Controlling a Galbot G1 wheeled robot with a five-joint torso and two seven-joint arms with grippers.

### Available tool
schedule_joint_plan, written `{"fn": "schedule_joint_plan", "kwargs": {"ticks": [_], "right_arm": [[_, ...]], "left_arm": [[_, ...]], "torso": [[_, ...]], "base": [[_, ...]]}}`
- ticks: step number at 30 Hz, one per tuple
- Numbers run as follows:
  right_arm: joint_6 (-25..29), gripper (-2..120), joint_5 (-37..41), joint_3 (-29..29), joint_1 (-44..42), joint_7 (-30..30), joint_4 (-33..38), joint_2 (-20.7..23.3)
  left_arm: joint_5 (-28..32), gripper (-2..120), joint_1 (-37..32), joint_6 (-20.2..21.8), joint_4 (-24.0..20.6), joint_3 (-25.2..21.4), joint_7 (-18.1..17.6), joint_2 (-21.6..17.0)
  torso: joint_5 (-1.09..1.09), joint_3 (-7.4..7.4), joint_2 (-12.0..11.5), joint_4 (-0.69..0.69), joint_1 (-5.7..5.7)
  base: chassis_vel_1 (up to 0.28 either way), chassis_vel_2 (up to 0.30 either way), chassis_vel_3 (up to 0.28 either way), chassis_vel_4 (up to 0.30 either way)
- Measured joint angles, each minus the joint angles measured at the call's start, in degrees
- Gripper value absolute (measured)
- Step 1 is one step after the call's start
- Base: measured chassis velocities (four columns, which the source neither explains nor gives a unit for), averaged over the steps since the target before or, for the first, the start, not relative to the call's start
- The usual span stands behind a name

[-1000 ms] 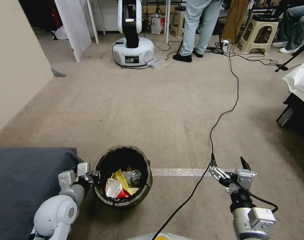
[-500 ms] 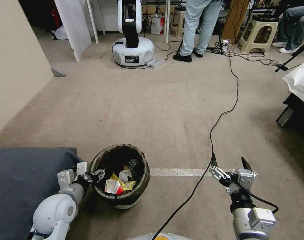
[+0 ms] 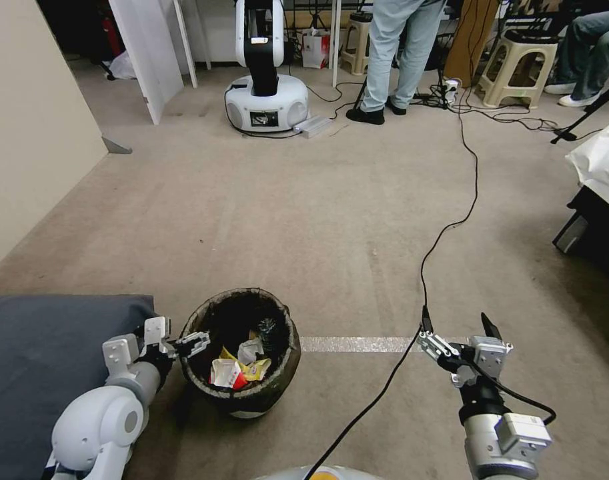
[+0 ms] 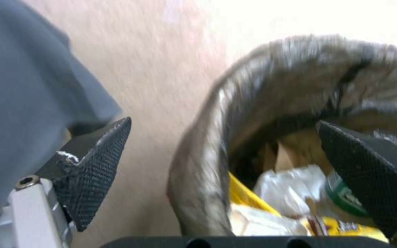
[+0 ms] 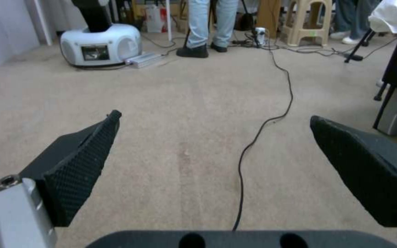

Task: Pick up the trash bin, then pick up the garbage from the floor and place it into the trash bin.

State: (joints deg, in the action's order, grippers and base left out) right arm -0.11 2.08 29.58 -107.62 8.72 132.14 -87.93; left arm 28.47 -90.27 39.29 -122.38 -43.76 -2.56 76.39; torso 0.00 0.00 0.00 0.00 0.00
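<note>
We see the trash bin [image 3: 239, 357] standing on the carpet at the lower left of the head view, its dark bag folded over the rim, just ahead of a pale tape strip [image 3: 357, 344]. The garbage [image 3: 237, 367] lies inside it: a red-and-white carton, yellow wrappers and white tissue. Our left end effector [image 3: 184, 344] sits at the bin's left rim, released, its fingers [image 4: 93, 172] spread with the rim [image 4: 198, 172] between them, one outside and one over the contents. Beside it lies a surface covered with dark grey cloth [image 3: 44, 353]. Our right end effector [image 3: 454, 330] hovers at lower right, spread wide and holding nothing, next to a black cable [image 3: 444, 233].
</note>
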Motion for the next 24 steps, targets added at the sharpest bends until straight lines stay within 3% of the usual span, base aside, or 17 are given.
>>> {"fn": "schedule_joint_plan", "kwargs": {"ticks": [2,3,6,7,11,12,14,17,24], "right_arm": [[0.00,100,0.03,0.00,0.05,0.01,0.00,0.11],[0.00,100,0.03,0.00,0.05,0.01,0.00,0.11],[0.02,100,-0.33,0.27,0.10,0.11,-0.02,0.16],[0.02,100,-0.33,0.27,0.10,0.11,-0.02,0.16],[0.49,100,-2.29,1.00,-0.24,0.12,-0.08,0.19],[0.49,100,-2.29,1.00,-0.24,0.12,-0.08,0.19],[0.84,100,-2.82,1.13,-0.51,0.12,-0.01,0.21],[1.49,100,-3.49,1.25,-0.80,0.11,0.20,0.47],[2.67,100,-3.98,1.38,-1.26,-0.10,0.43,1.37]], "left_arm": [[-3.87,100,-1.54,-6.56,-0.45,-0.93,2.02,0.00],[-3.87,100,-1.54,-6.56,-0.45,-0.93,2.02,0.00],[-10.22,100,-5.00,-20.90,-1.35,-2.67,4.14,0.97],[-10.22,100,-5.00,-20.90,-1.35,-2.67,4.14,0.97],[-17.52,100,-8.64,-36.69,-1.96,-3.80,2.59,3.39],[-17.52,100,-8.64,-36.69,-1.96,-3.80,2.59,3.39],[-19.32,100,-9.72,-42.19,-2.82,-3.60,0.41,4.48],[-20.58,100,-11.30,-45.56,-4.46,-3.21,-1.82,5.14],[-21.87,100,-16.42,-49.39,-5.91,-2.30,-4.23,6.67]], "torso": [[0.01,0.00,0.00,0.00,0.00],[0.01,0.00,0.00,0.00,0.00],[0.01,0.00,0.00,0.01,0.00],[0.01,0.00,0.00,0.01,0.00],[0.00,0.00,0.00,0.01,0.00],[0.00,0.00,0.00,0.01,0.00],[-0.01,0.00,0.00,0.00,0.00],[0.01,0.00,0.00,0.00,0.00],[0.01,0.00,0.00,0.01,0.00]], "base": [[0.000,0.000,0.000,0.000],[0.000,0.000,0.000,0.000],[0.000,0.000,0.000,0.000],[0.000,0.000,0.000,0.000],[0.000,0.000,0.000,0.000],[0.000,0.000,0.000,0.000],[0.000,0.000,0.000,0.000],[0.000,0.000,0.000,0.000],[0.000,0.000,0.000,0.000]]}}
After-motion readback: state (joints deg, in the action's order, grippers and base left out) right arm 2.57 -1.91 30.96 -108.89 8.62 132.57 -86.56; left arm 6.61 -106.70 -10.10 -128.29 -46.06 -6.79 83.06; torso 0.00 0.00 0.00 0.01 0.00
